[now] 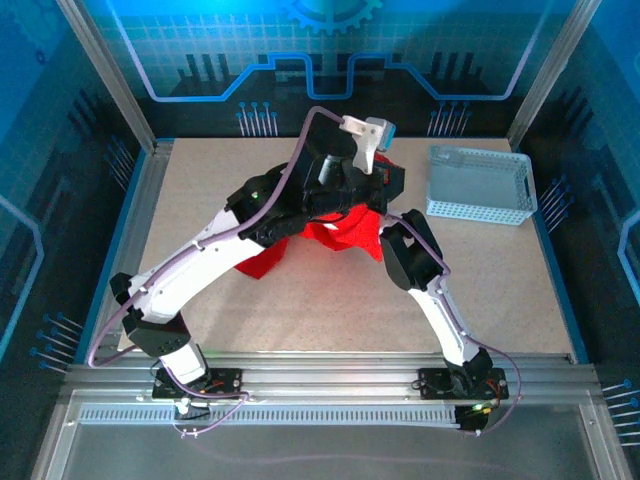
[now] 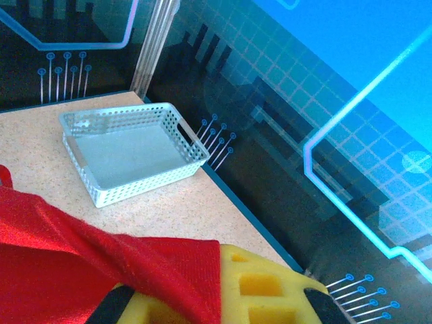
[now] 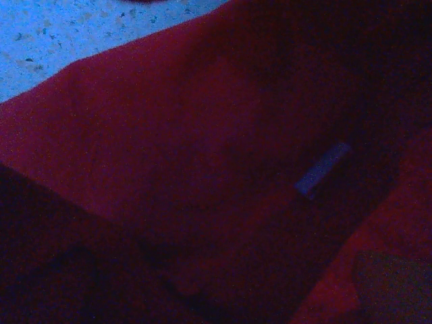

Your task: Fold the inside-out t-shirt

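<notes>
The inside-out t-shirt (image 1: 335,233) sits bunched in a red heap near the middle of the table (image 1: 200,180), under the two wrists and well apart from the white mesh basket (image 1: 478,210) at the far right. It is not spread flat: part of it is lifted, and the rest trails onto the table towards your left.

Your left gripper (image 2: 202,304) is closed, and in its wrist view a fold of red cloth runs across the yellow pad (image 2: 260,287) and down between the fingers. I judge that it has the shirt pinched and raised.

Your right arm (image 1: 415,260) reaches into the heap. Its wrist view is dark and pressed close to the cloth, with a small pale neck label (image 3: 322,167) lying on the red. From that view you cannot tell whether the right gripper is open or closed, or whether it holds anything.

Expect the shirt to be light, limp and without any stiffness. It will sag, drag and fold over itself wherever it is unsupported, and a thin single layer may slip out of a pinch. Take hold at a seam or hem, where the cloth is doubled. The label marks the collar, so the shoulder seams to either side of it are sensible places to grip. With two points held well apart, the shirt should hang open rather than stay bunched.
</notes>
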{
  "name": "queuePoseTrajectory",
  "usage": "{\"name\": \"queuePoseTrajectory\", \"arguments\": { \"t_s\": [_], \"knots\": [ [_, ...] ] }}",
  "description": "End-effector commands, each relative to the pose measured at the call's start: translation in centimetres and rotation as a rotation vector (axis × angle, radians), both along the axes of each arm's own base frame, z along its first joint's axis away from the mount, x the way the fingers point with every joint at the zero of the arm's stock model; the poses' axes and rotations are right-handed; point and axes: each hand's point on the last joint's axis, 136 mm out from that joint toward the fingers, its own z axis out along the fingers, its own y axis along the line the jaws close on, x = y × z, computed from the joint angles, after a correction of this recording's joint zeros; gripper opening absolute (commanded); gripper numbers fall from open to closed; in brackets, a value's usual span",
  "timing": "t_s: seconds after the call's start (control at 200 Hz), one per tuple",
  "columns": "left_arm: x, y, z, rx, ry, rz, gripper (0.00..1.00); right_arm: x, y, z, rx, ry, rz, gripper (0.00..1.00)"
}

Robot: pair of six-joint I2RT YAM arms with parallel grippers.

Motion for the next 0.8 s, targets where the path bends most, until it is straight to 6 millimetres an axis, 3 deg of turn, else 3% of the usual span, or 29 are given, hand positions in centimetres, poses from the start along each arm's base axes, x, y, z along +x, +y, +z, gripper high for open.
{"name": "queuePoseTrajectory", "arguments": {
  "t_s": [0.0,0.145,0.27,0.435,0.65,0.795],
  "knots": [
    [-2.8,1.0,6.5,-0.125,-0.134,-0.054,0.00,-2.9,-2.8,-4.6,-0.146,0.185,0.018,0.91],
    [-0.9,3.0,5.2,-0.081,-0.119,0.037,0.00,-3.5,-3.3,-5.2,-0.147,0.186,0.017,0.65],
    [1.8,5.7,3.3,-0.042,-0.082,0.146,0.00,-3.9,-3.2,-4.7,-0.046,0.143,0.005,0.34],
    [5.8,10.7,-0.3,0.003,-0.002,0.300,0.00,-3.6,-2.2,-1.7,0.137,0.026,0.036,0.02],
    [11.1,18.1,-6.0,0.064,0.119,0.497,0.00,-3.9,-0.6,3.6,0.284,-0.148,0.148,0.00],
    [14.7,22.7,-12.8,0.117,0.277,0.599,0.00,-5.1,0.3,7.8,0.374,-0.277,0.231,0.00]
  ]
}}
